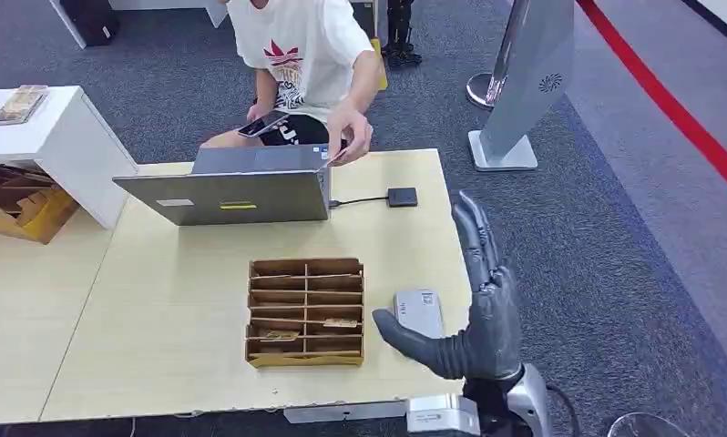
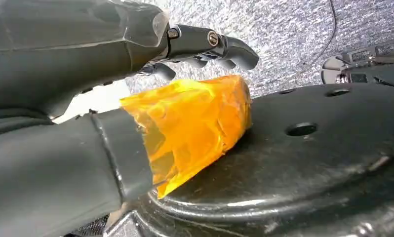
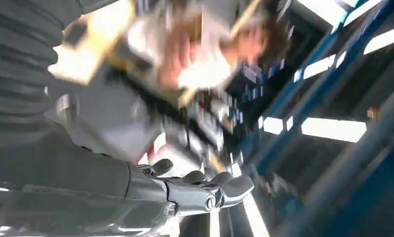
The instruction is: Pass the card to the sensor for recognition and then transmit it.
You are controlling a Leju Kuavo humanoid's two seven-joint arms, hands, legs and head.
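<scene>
R hand point(image 1: 480, 314) open, raised beside sensor point(image 1: 419, 312).

so on the table point(image 1: 159, 309): one laptop point(image 1: 228, 187), one cardboard organizer point(image 1: 305, 311), one grey sensor point(image 1: 418, 312), one black puck point(image 1: 402, 197), plus one person point(image 1: 301, 55).

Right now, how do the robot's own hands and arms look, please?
The right hand is dark grey, with long jointed fingers and a thick thumb, on a silver wrist. The left hand has dark fingers with a small metal screw, a ribbed grey cover and orange tape around its thumb.
</scene>
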